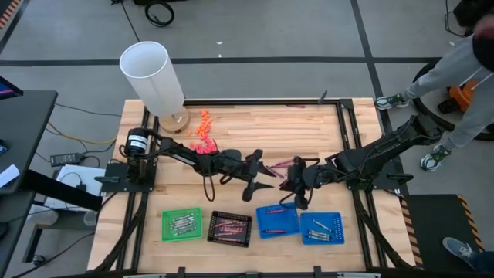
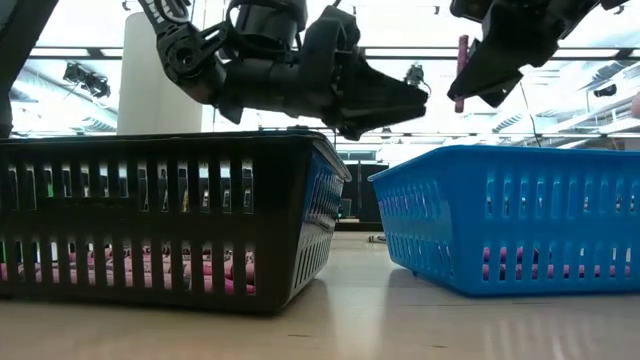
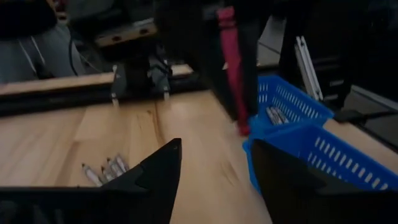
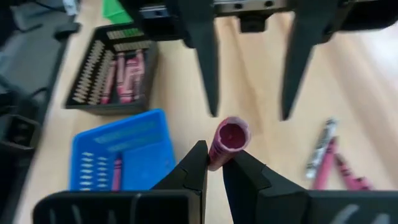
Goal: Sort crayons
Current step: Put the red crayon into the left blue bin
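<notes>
Mid-table, above the tray row: right gripper (image 4: 214, 165) is clamped on a maroon crayon (image 4: 227, 140), fingers pinching its lower end so it stands roughly upright; low view shows it as a pinkish stick (image 2: 462, 66) hanging above the blue basket (image 2: 520, 215). Left gripper (image 1: 262, 179) faces it from the other side, jaws spread wide, nothing between them; in the left wrist view its two fingers (image 3: 158, 180) frame the held crayon (image 3: 231, 62) without touching it. In the right wrist view the left gripper's fingers (image 4: 202, 56) sit just beyond the crayon tip, one on each side, apart from it. Tray row along the near edge in the high view: green tray (image 1: 181, 225) with pale grey crayons, black tray (image 1: 230, 228) with reddish crayons, then two blue trays; the left blue tray (image 1: 278, 222) has two pinkish crayons in it, the right blue tray (image 1: 320, 228) holds grey ones. Loose crayons (image 4: 329, 158) lie on the wood table (image 1: 255, 127) near the grippers, a grey one and some maroon ones. A small group of grey crayons (image 3: 106, 169) lies on the wood by the left gripper. White cylinder (image 1: 152, 76) stands at the far left corner, with orange and pink chunky pieces (image 1: 204, 131) beside it. A person's sleeve and shoes (image 1: 463, 66) show beyond the right edge of the table.
</notes>
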Robot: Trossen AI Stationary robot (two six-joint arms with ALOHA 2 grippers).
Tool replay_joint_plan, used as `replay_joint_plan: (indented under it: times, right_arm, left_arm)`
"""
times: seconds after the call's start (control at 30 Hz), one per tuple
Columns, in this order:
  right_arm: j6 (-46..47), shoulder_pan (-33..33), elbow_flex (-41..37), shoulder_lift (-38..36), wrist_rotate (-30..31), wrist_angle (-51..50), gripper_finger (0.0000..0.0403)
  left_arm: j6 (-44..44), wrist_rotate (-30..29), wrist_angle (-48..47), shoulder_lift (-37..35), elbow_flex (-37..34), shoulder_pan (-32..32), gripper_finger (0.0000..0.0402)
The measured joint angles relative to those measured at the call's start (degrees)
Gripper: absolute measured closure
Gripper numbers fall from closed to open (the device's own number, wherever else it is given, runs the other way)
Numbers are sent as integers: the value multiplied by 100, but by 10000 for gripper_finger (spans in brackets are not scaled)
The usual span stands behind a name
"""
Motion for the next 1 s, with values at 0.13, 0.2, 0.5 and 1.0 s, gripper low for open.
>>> replay_joint_plan:
  times: [0.13, 0.2, 0.5, 1.0]
  right_arm:
    - [310, 49, 2, 11, -467, 116, 355]
    - [416, 133, 2, 15, -595, 143, 355]
    - [814, 479, 4, 273, -502, 427, 355]
    - [808, 575, 1325, 2044, -1260, -911, 355]
  left_arm:
    - [-2, -10, -333, 0, 2, -29, 174]
    - [-2, -14, -518, 0, 0, -33, 168]
    - [-33, -78, -1192, 0, 2, -20, 166]
    - [140, -300, -3751, -1055, 4, 288, 166]
